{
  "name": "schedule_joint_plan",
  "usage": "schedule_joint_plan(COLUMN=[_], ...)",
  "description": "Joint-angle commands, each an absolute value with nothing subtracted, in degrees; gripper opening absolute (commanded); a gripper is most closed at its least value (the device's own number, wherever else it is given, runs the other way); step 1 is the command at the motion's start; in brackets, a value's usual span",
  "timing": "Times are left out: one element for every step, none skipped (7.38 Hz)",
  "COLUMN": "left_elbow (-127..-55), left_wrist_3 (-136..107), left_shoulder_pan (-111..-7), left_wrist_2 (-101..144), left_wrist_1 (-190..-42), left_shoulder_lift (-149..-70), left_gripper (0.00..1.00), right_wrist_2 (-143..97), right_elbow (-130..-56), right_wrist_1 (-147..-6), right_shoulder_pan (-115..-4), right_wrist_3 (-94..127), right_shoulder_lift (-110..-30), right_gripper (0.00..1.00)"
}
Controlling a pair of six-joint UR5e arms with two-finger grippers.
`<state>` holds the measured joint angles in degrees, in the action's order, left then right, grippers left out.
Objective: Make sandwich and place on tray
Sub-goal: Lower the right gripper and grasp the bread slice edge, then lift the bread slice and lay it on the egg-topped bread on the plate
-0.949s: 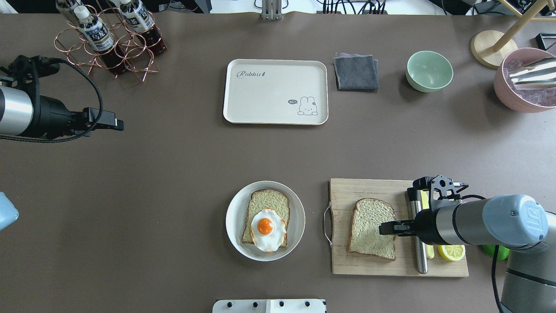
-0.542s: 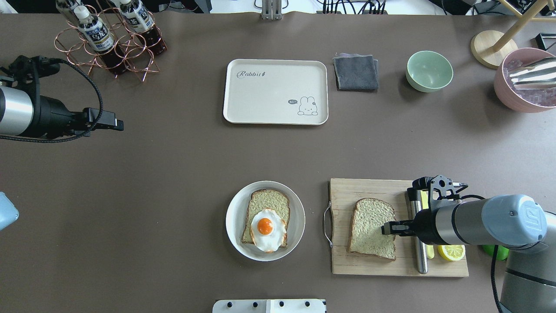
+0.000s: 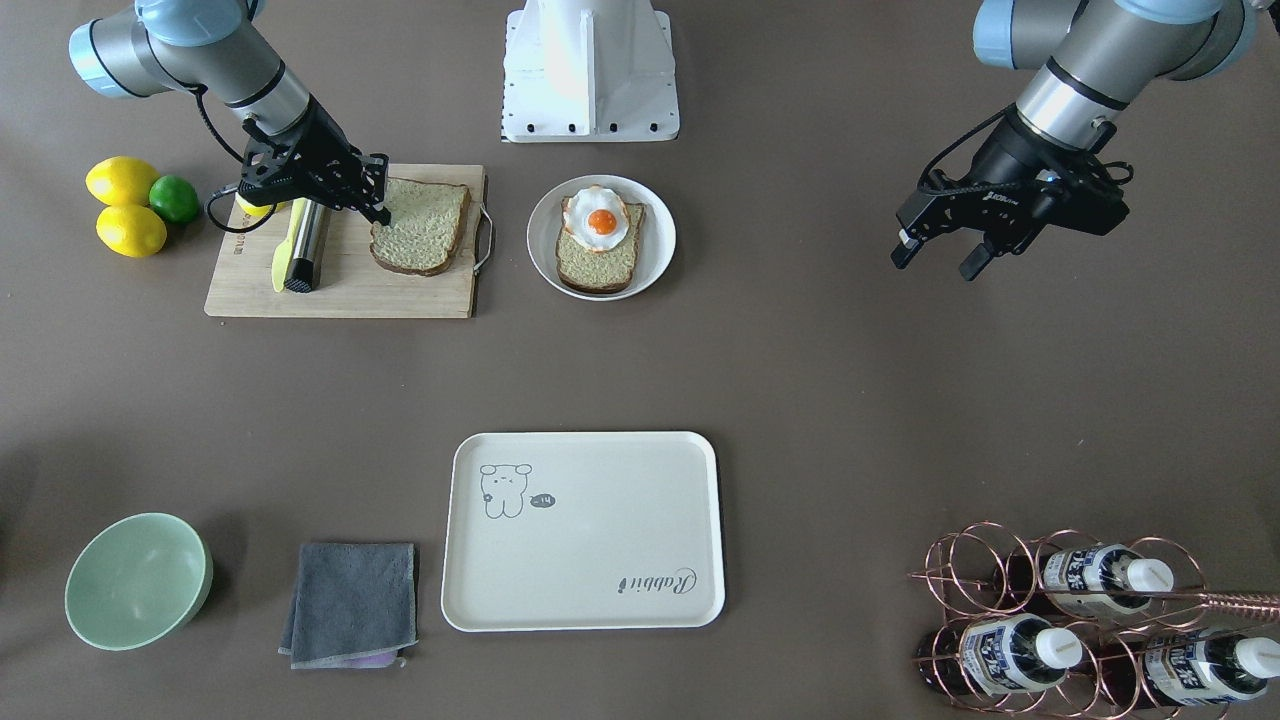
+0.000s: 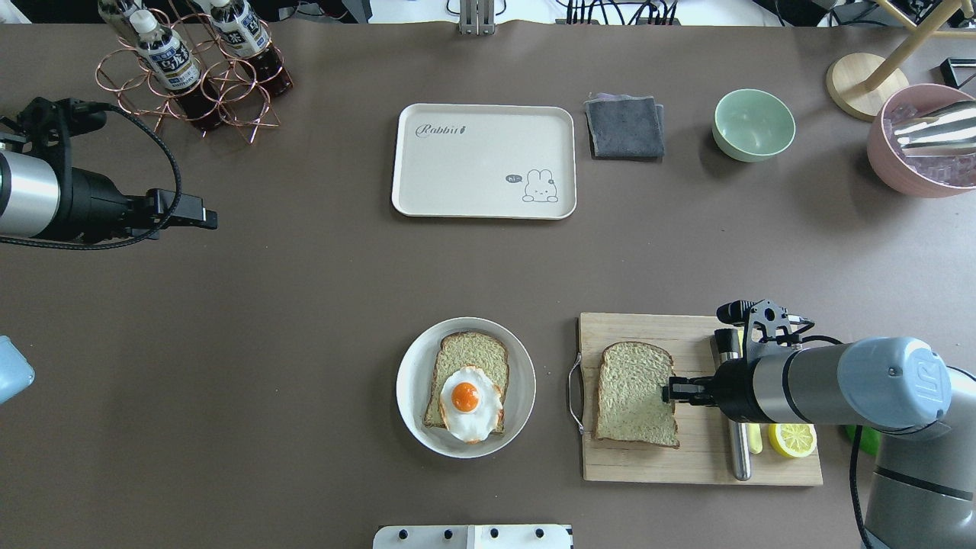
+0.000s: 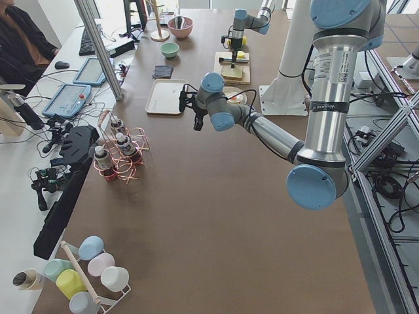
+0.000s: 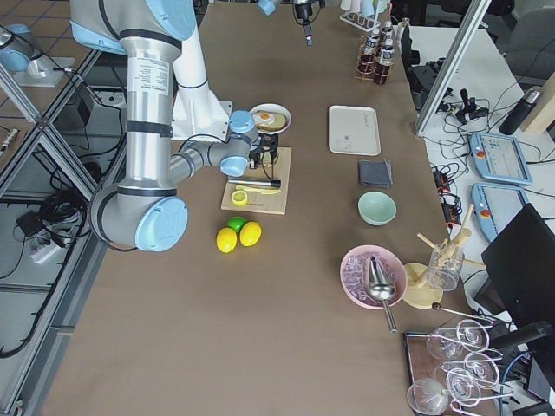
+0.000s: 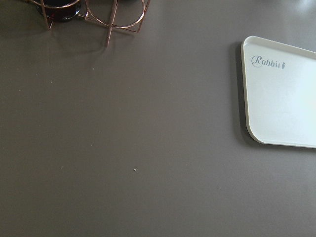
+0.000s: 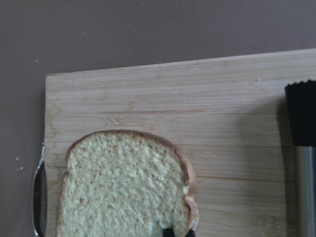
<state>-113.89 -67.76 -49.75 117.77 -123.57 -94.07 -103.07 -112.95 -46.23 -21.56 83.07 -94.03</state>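
Table (image 4: pixel 305 305): two bread slices (image 4: pixel 637 393) (one egg (image 4: pixel 469 400)), one tray (image 4: pixel 480 164).

The tray (image 7: pixel 281 94) runs off the left wrist view's edge. The right wrist view crops the bread slice (image 8: pixel 123 187).

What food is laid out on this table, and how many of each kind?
Bread slices: 2
Fried egg: 1
Whole lemons: 2
Lime: 1
Lemon half: 1
Total: 7
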Motion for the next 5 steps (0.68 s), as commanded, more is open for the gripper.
schedule_joint_plan(left_elbow=[-113.56, -113.47, -113.47, -113.47, -113.38], left_wrist_3=[-67.59, -67.59, -67.59, -67.59, -67.59], left_shoulder_pan=[-49.75, -49.75, -49.75, -49.75, -49.75], left_wrist_2=[117.77, 117.77, 117.77, 117.77, 117.77], left_wrist_1=[-123.57, -123.57, -123.57, -123.57, -123.57], left_shoulder_lift=[-94.39, -94.39, -94.39, -94.39, -94.48], left_gripper=[0.97, 0.97, 0.97, 0.97, 0.97], right_wrist_2=[-106.32, -108.61, -108.63, -108.46, -108.02], right_elbow=[-116.44, -116.89, -116.20, -114.45, -112.78], right_wrist_1=[-46.14, -46.06, -44.92, -44.65, -44.65], right_shoulder_pan=[-23.72, -25.47, -25.58, -25.49, -25.23], right_wrist_3=[83.58, 83.93, 87.50, 90.32, 92.44], right_shoulder_lift=[-93.34, -91.77, -88.10, -83.02, -79.49], right_gripper=[0.00, 0.00, 0.00, 0.00, 0.00])
